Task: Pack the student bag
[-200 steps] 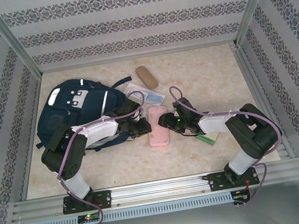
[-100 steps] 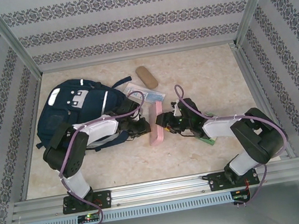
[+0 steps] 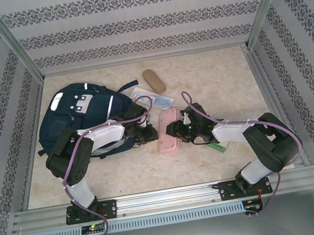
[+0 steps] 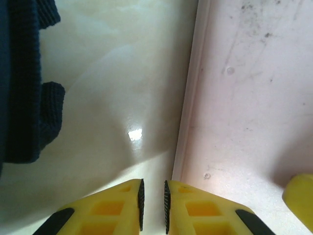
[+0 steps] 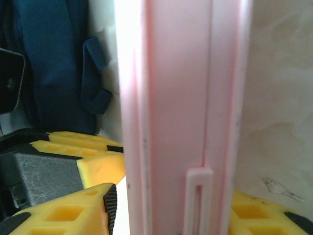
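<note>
Tipped toward its edge since earlier, pink case (image 3: 168,130) is between right tool's closing fingers; left tool (image 4: 153,198) nearly closed, empty, just beside it. Packing looks barely begun: student bag (image 3: 79,114) lies upper left on counter (image 3: 215,73), clear pouch (image 3: 151,97) and brown pouch (image 3: 154,80) also outside it.

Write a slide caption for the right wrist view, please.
Right gripper straddling the pink case stood on edge, student bag behind at left.

The bag (image 3: 79,114) lies rear left on the surface (image 3: 222,78). The case (image 3: 167,130) lies right of it, between left end effector (image 3: 151,133) and right end effector (image 3: 175,131); packet (image 3: 153,97) behind.
</note>
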`<state>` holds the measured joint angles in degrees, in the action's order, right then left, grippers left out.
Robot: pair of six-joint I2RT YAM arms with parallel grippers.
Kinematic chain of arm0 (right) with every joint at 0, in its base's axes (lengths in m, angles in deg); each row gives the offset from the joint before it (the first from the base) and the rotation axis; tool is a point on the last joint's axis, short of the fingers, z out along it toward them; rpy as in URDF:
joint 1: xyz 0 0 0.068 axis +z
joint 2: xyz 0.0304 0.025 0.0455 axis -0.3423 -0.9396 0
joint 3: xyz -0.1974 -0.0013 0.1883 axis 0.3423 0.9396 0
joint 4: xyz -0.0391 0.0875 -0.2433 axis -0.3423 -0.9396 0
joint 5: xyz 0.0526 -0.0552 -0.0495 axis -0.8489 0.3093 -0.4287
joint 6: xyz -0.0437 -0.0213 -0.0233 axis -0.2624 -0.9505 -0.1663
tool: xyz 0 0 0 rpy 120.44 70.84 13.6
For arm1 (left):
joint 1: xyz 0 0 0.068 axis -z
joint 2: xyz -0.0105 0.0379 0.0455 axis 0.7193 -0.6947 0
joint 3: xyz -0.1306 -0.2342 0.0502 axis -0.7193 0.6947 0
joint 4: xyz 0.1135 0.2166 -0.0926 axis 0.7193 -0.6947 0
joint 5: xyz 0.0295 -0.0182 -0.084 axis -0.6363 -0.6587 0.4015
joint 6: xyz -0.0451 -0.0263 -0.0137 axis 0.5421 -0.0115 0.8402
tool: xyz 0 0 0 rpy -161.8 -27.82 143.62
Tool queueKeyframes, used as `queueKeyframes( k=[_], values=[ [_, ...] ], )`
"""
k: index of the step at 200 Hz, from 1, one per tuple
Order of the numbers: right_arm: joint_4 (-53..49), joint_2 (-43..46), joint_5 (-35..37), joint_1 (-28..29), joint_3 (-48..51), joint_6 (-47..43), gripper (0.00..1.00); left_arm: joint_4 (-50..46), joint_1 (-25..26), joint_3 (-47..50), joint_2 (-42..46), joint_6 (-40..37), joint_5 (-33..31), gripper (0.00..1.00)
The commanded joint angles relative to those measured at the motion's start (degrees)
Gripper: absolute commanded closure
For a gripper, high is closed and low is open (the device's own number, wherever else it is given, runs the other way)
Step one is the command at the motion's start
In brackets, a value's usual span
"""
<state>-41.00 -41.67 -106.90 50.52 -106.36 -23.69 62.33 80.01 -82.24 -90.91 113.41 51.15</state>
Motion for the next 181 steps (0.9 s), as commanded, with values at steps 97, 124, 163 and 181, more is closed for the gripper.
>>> queueKeyframes(
  k=[97,124,163,181],
  values=[
    [-4.22,4.55,0.35,-2.01,-2.71,-3.44,0.71,-28.42,-5.91,-18.58,11.01,-17.64,-15.7,0.69],
    [-4.32,5.02,-0.29,-2.38,-3.13,-3.56,0.7,-33.31,-7.68,-19.6,9.88,-23.15,-24.04,0.66],
    [-3.42,4.46,-0.85,-2.51,-3.52,-2.91,0.69,-36.86,-7.83,-19.88,6.13,-28.25,-32.39,0.57],
    [-2.93,4.16,-1.06,-2.43,-3.61,-2.56,0.69,-36.73,-7.77,-19.83,4.82,-29.4,-33.72,0.53]
  ],
)
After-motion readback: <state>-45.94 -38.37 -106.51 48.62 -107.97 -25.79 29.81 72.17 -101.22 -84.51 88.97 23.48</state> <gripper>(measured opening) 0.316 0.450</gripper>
